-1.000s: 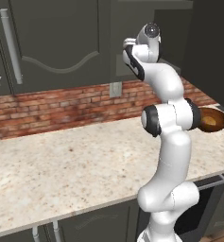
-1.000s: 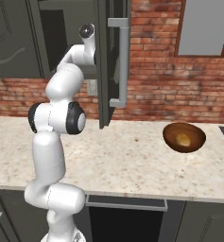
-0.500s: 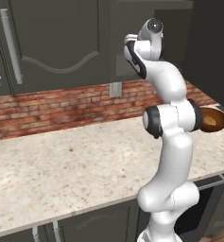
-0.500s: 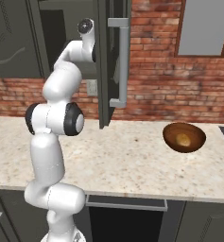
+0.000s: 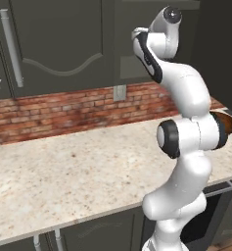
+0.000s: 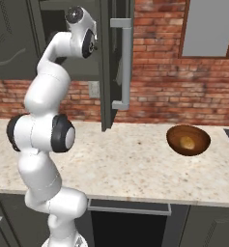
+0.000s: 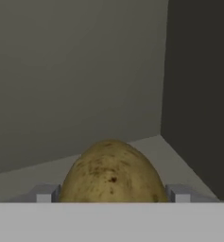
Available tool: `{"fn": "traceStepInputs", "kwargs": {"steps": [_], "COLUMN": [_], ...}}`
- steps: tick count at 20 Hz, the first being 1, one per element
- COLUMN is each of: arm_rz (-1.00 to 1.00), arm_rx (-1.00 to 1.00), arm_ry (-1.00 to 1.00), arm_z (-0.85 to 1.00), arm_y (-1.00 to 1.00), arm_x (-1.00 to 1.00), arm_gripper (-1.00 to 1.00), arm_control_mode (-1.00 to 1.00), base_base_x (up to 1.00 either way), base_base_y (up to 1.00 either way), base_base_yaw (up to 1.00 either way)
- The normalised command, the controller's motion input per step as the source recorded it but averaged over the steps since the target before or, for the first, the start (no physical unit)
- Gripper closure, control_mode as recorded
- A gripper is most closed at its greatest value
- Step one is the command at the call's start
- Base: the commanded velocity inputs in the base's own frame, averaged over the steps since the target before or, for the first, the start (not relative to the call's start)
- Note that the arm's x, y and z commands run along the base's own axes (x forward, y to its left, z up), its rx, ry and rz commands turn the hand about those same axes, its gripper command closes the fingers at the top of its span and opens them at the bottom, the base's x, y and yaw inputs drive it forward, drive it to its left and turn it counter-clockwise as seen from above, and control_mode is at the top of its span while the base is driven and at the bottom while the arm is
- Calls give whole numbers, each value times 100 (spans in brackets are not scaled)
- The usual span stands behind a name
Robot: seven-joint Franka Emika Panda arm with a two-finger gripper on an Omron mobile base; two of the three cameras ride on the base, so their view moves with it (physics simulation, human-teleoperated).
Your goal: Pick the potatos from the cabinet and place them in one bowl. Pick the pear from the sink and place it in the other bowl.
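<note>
Your gripper (image 7: 111, 196) sits inside the cabinet (image 6: 113, 58), fingers flanking the olive-brown potato (image 7: 111, 172); grip unconfirmed. The dark-brown bowl (image 6: 188, 140) near the counter's right end holds the golden potato (image 6: 187, 142).

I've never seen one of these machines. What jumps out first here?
The tall white arm reaches up into the open dark cabinet. Inside, a brown speckled potato sits between the fingertips of its hand. Right on the counter, a glossy brown bowl already holds another potato.
</note>
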Motion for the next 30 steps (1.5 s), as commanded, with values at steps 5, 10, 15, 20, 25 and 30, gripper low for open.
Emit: {"fn": "traceStepInputs", "kwargs": {"steps": [5, 10, 15, 20, 25, 30], "arm_rz": [7, 7, 7, 7, 7, 8], "arm_rx": [0, 0, -3, -6, -10, -15], "arm_ry": [-8, -7, -4, 0, 0, 1], "arm_z": [7, 3, 0, 15, 17, 13], "arm_y": [13, 5, 0, 5, 16, 15], "arm_x": [-100, -100, -100, -100, -100, -100], "arm_gripper": [100, 100, 100, 100, 100, 100], "arm_control_mode": [-100, -100, -100, -100, -100, -100], "base_base_x": [0, 0, 0, 0, 0, 0], "base_base_y": [0, 0, 0, 0, 0, 0], "base_base_yaw": [0, 0, 0, 0, 0, 0]}}
